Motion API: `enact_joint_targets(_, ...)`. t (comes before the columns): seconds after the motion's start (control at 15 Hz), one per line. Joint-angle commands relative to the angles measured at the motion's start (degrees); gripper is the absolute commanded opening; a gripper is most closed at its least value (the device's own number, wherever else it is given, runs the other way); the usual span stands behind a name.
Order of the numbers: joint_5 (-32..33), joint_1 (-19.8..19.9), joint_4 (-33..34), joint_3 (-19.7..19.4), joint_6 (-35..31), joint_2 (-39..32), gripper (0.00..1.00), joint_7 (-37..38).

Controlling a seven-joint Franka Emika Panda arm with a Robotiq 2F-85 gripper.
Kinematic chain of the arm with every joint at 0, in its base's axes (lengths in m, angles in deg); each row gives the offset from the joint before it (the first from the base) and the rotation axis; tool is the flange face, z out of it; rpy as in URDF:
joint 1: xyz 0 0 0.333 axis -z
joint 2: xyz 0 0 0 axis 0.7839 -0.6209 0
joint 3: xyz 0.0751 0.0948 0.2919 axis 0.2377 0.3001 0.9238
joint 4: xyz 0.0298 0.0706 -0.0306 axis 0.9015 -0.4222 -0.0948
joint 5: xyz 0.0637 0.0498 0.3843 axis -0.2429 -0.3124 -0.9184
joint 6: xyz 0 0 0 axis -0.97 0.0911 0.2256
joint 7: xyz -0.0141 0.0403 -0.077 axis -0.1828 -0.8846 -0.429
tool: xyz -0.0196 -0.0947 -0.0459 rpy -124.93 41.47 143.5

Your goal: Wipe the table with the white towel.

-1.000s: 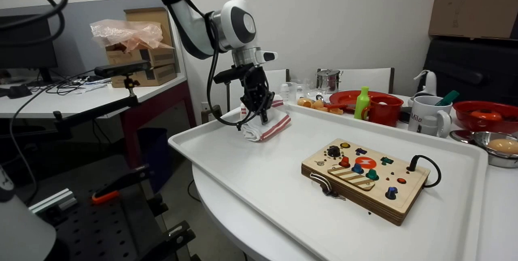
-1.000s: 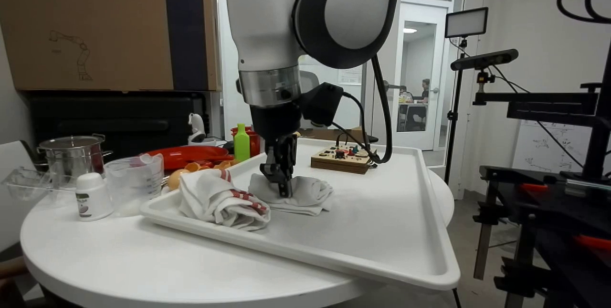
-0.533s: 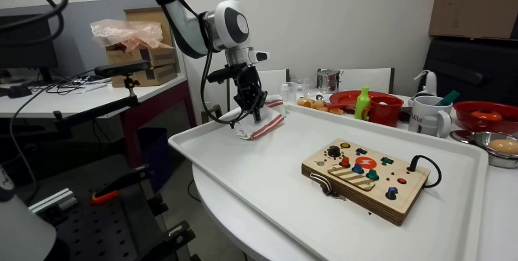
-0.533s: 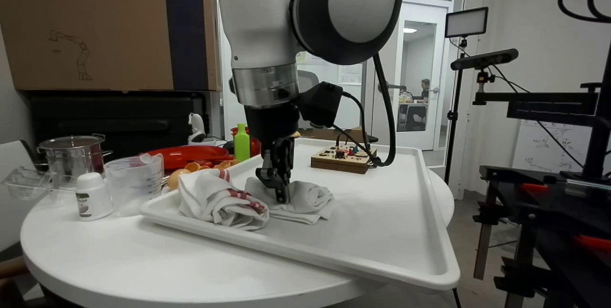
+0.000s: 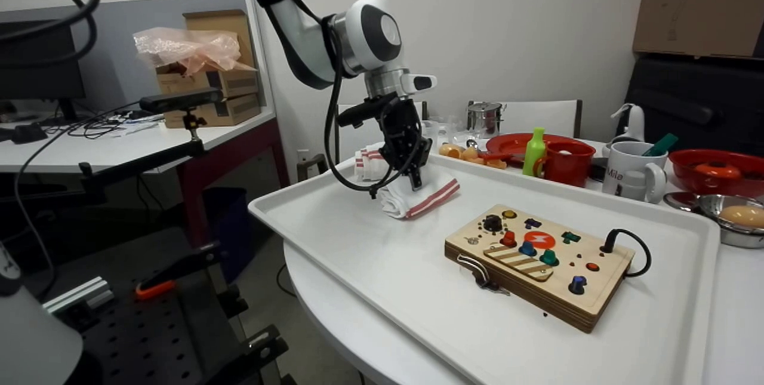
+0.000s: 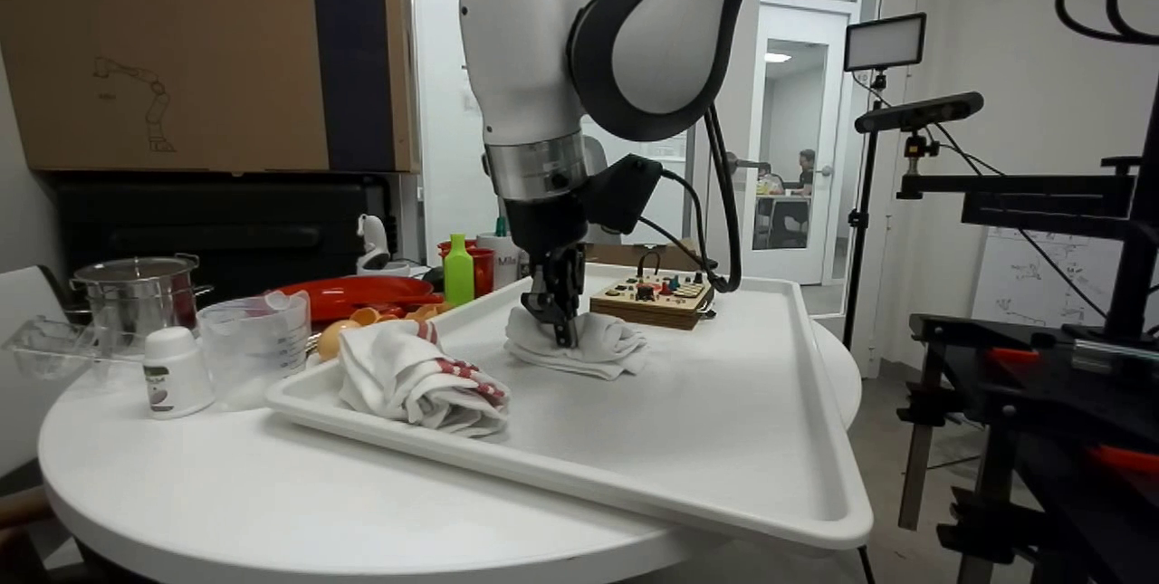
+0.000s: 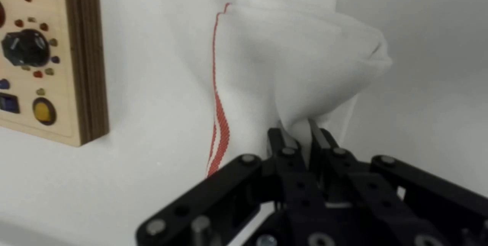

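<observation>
I have bare surface [image 6: 724, 426] beside my fingers [image 7: 293, 177], wooden button board [image 5: 534, 265] blocking one side, second striped cloth [image 6: 418, 382] the opposite side.

Downward fingers [image 7: 292, 168], nearly together

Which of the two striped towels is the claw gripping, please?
The white towel nearer the wooden button board: the claw pinches a fold of it, while the other towel lies near a corner of the tray, clear of the claw.
</observation>
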Motion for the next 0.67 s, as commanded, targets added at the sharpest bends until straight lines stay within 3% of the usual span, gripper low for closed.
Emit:
enact_joint_targets(0.0,1.4,1.9,1.5,-1.8,-0.2,-1.7,0.03,0.5)
enact_joint_targets(0.6,0.4,3.1,5.7,-1.0,0.1,-4.0,0.03,-0.4)
